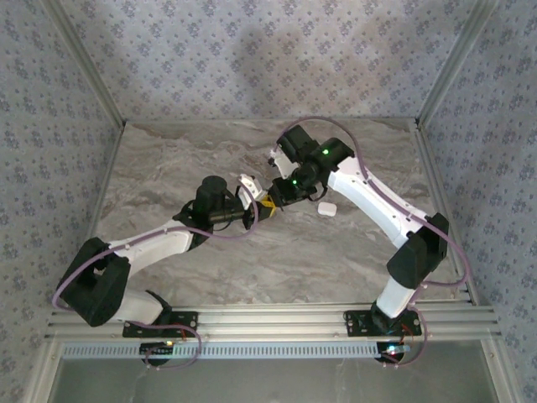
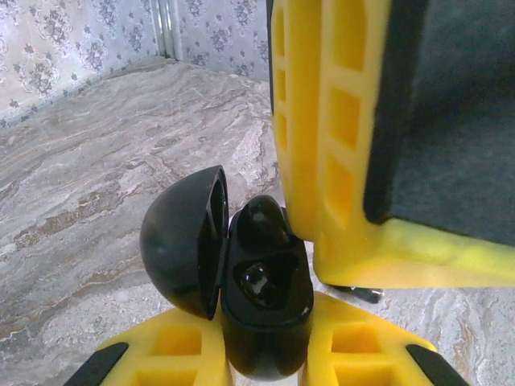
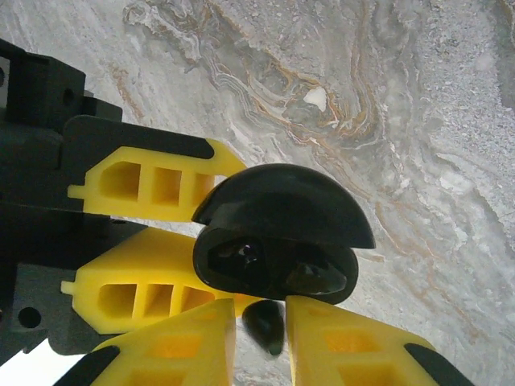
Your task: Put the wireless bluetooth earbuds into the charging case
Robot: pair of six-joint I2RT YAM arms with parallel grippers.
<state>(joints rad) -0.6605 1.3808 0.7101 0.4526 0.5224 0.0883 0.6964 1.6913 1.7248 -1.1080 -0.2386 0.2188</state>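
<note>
the charging case [image 3: 278, 241] is a hard, glossy black shell with its lid hinged open, and i judge it light and slippery. the lower body looks the safest hold, and my left claw [image 2: 265, 358] is clenched on it there. the earbud [image 3: 265, 326] is tiny, smooth and easily flicked away; my right claw [image 3: 259, 338] pinches it, fingers barely parted, just beside the case's open mouth

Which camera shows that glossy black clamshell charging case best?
The left wrist view: the glossy black clamshell charging case sits close and open, lid swung aside, inner wells facing the lens. The right wrist view shows it front-on beneath its raised lid. In the top external view it is too small to make out.
</note>
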